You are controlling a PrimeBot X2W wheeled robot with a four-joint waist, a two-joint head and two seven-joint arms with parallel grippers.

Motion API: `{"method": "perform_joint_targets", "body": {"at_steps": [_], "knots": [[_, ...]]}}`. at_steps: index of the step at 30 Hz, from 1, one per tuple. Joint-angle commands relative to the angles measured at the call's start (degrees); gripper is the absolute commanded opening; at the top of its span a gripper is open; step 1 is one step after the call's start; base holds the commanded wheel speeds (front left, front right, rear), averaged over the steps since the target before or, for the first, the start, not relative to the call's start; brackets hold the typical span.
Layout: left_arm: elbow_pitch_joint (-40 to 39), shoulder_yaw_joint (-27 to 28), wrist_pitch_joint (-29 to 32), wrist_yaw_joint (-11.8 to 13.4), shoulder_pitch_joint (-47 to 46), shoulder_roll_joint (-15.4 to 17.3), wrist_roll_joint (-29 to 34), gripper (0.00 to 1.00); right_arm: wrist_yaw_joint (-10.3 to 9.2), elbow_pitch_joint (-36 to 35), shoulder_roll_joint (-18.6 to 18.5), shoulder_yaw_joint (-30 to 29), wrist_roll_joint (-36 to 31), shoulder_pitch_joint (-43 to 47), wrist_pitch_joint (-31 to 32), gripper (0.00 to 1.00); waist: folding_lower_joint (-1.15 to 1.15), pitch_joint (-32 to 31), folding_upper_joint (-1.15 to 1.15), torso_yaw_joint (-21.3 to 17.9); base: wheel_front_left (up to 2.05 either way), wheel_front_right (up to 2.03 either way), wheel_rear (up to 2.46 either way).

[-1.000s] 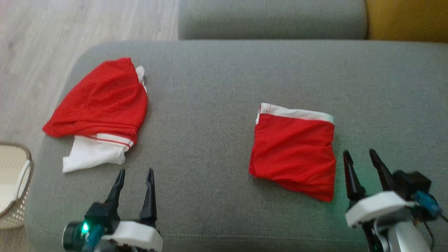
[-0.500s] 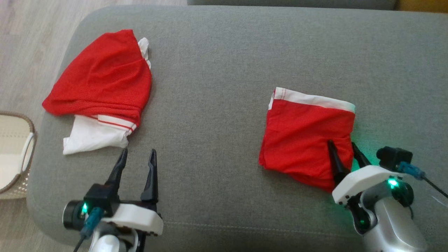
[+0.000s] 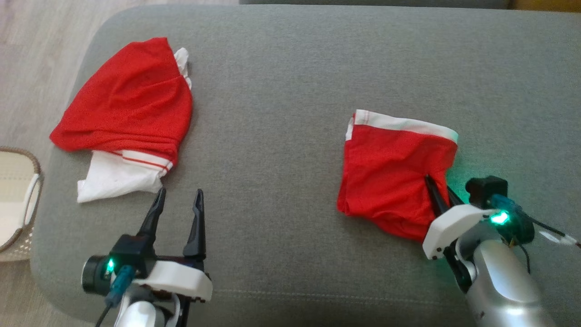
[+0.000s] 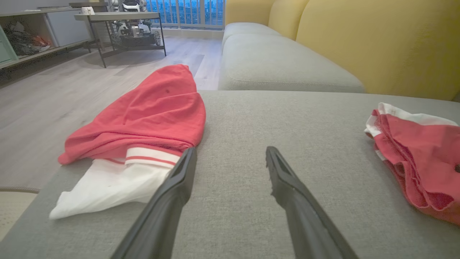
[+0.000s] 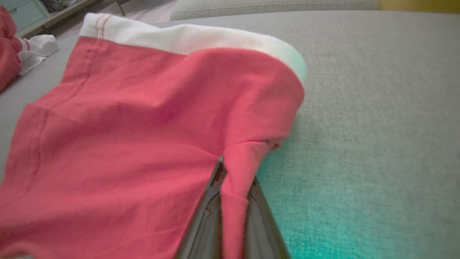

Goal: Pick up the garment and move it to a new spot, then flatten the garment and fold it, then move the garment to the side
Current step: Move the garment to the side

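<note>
No text, label, brand, number or sign can be read. The garment [image 3: 390, 181] and the sofa [image 3: 281, 136] carry no legible print. The things on the far shelves [image 4: 28, 39] in the left wrist view are too small and blurred to show any lettering.
</note>
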Motion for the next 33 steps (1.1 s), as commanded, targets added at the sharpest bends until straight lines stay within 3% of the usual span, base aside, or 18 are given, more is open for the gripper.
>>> {"method": "perform_joint_targets", "body": {"at_steps": [1,6,10,18,25,33], "knots": [[-1.81,1.18,-0.70,-0.35,-2.44,-0.05,0.22,1.00,-0.01,-1.85,-0.08,1.24,-2.62,-2.68,-0.23,0.00,0.00,-0.18,0.00,-0.76,0.00,0.00,0.00],[-2.76,0.47,-0.70,-1.11,-3.44,-0.05,0.57,1.00,-0.01,-4.82,-0.36,3.38,-10.40,-5.26,2.92,0.00,0.00,1.77,0.00,-3.84,0.00,0.00,0.00],[-3.96,-0.01,-0.70,-2.32,-5.50,0.01,1.68,1.00,-0.01,-7.93,-3.00,5.66,-13.72,-8.23,5.62,0.00,0.00,4.86,0.00,-7.10,0.00,0.00,0.00],[-6.40,1.19,-0.70,-3.87,-9.26,0.64,2.37,1.00,-0.01,-12.71,-10.22,8.31,-12.16,-13.31,9.23,0.00,0.00,10.30,0.00,-12.71,0.00,0.00,0.00],[-9.05,-1.18,-0.70,-6.40,-13.48,3.67,4.65,1.00,-0.01,-17.07,-16.56,7.94,-9.88,-17.06,11.61,0.00,0.00,15.66,0.00,-17.01,0.00,0.00,0.00],[-12.58,-6.27,-0.70,-7.93,-18.46,7.36,5.26,1.00,-0.01,-22.62,-18.05,1.56,-10.50,-17.80,13.71,0.00,0.00,20.19,0.00,-20.33,0.00,0.00,0.00]]}}
